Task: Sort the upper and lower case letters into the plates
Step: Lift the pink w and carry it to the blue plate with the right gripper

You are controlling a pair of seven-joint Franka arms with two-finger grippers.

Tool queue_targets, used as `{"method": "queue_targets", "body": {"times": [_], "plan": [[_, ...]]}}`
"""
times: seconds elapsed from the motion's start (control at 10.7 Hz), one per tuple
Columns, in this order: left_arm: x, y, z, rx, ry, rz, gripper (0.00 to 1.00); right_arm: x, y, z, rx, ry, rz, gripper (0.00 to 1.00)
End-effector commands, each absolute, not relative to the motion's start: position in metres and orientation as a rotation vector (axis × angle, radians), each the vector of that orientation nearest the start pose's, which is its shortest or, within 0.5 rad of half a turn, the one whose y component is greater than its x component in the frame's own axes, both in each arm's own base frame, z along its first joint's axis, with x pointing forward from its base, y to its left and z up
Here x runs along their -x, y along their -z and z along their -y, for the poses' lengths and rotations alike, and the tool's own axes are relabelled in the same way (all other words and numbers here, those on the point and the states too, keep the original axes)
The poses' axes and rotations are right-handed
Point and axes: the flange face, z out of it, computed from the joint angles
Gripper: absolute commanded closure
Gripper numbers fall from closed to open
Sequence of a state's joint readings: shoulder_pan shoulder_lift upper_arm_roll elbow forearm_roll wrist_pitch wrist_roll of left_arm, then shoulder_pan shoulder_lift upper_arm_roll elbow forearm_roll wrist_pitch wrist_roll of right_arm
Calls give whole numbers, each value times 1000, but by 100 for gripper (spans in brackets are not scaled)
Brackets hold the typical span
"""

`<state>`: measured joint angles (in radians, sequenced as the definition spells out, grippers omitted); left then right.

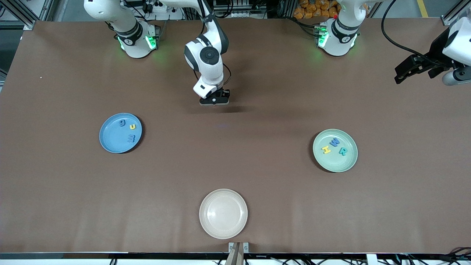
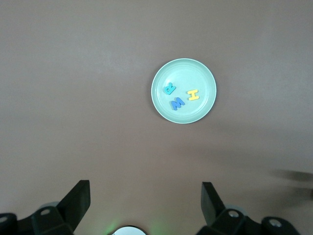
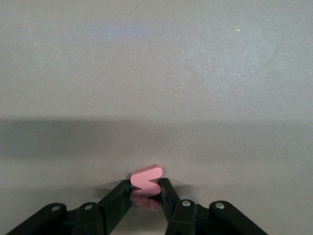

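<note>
Right hand (image 1: pixel 215 100), upper centre of front view, low on the counter (image 1: pixel 257 176), fingers clamped on a pink letter (image 3: pixel 146 178). Left hand (image 1: pixel 408 70), upper right edge, waits w/ fingers wide apart. Blue plate (image 1: pixel 110 141) mid-left holds g, u, m; green plate (image 1: pixel 340 163) mid-right holds H, W, R; cream plate (image 1: pixel 223 214) bottom centre.

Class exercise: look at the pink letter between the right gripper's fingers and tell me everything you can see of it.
The pink letter is a small, chunky zigzag-shaped piece, matte and foam-like, plain pink all over. Which letter it is cannot be told from this angle. It stands on edge between the fingers of the right gripper, which press on its two sides, low at the brown table, with its reflection or shadow just beneath. It lies in no plate. In the front view the gripper hides it.
</note>
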<state>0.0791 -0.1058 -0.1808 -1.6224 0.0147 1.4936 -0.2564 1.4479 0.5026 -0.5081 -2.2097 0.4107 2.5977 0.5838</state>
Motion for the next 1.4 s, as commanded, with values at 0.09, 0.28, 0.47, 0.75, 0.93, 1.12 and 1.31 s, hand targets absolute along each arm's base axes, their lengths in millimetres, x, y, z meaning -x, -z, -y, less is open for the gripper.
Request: {"method": "queue_targets", "body": {"times": [0.09,0.28,0.47,0.75,0.93,1.12,1.31], "plan": [[-510,-650,48,3102,-50,229,0,-333,-168,-423,3181,-16,54,93],[-511,-650,52,3101,-50,234,0,-343,-171,-417,3176,-17,18,94],[-510,-650,58,3100,-49,229,0,-353,-177,-419,3187,-94,-5,100],[-511,-650,59,3102,-50,224,0,-372,-191,-421,3194,-201,-45,100],[-510,-651,58,3102,-48,227,0,-377,-191,-416,3193,-203,-62,100],[-511,-648,59,3102,-57,227,0,-398,-197,-401,3192,-248,-123,100],[-511,-648,62,3102,-54,217,0,-431,-213,-370,3220,-365,-203,100]]}}
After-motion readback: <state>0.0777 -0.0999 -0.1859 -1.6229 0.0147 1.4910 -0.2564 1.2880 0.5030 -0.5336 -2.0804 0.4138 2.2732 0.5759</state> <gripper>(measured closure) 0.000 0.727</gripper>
